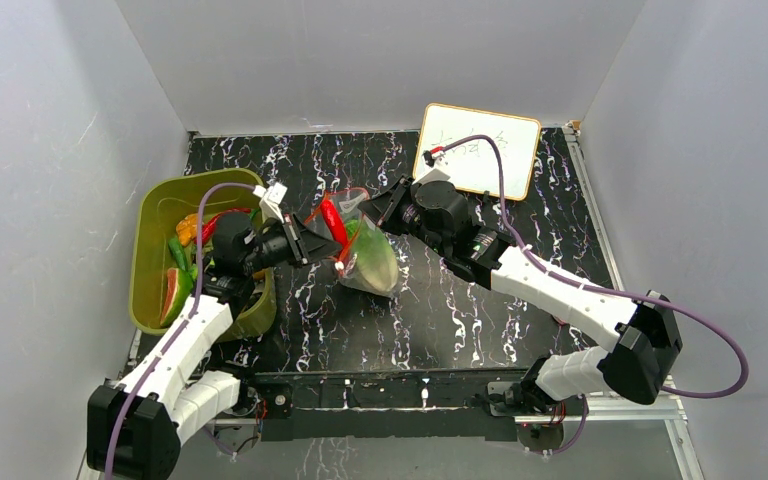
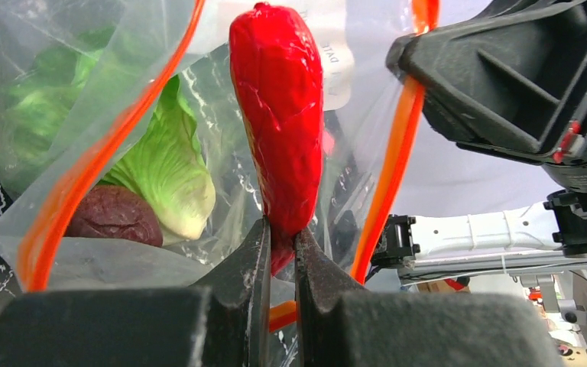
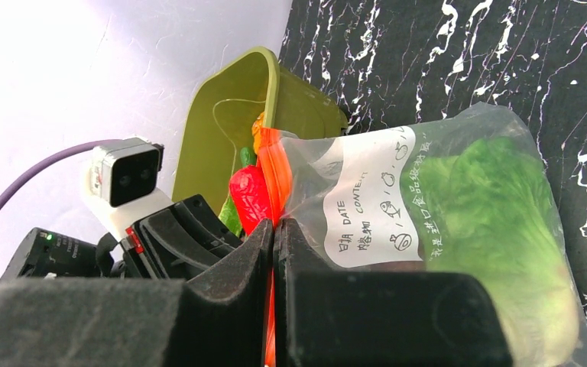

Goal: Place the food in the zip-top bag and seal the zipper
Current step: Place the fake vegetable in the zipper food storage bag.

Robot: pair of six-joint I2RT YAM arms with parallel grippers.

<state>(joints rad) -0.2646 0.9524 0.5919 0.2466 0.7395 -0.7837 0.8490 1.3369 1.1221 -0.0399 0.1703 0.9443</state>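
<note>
My left fingers (image 2: 243, 279) clench the glossy red toy pepper (image 2: 279, 115) at the mouth of the crinkly clear zip-top bag (image 3: 443, 191). My right fingers (image 3: 233, 267) pinch its red-orange zipper strip (image 3: 273, 172), mid-surface beside the olive-green plastic basket (image 1: 150, 250).

Your zip-top bag (image 3: 474, 145) is thin, clear, crinkly plastic with a smooth orange plastic zipper (image 2: 84, 172) and a matt white label (image 3: 359, 191); the red pepper (image 2: 279, 115) looks glossy, its skin finely wrinkled. You'll see the cabbage (image 2: 172, 172) as softly shiny moulded plastic, the basket (image 1: 150, 235) as smooth olive plastic, the table (image 1: 460, 320) as glossy black marble pattern.
</note>
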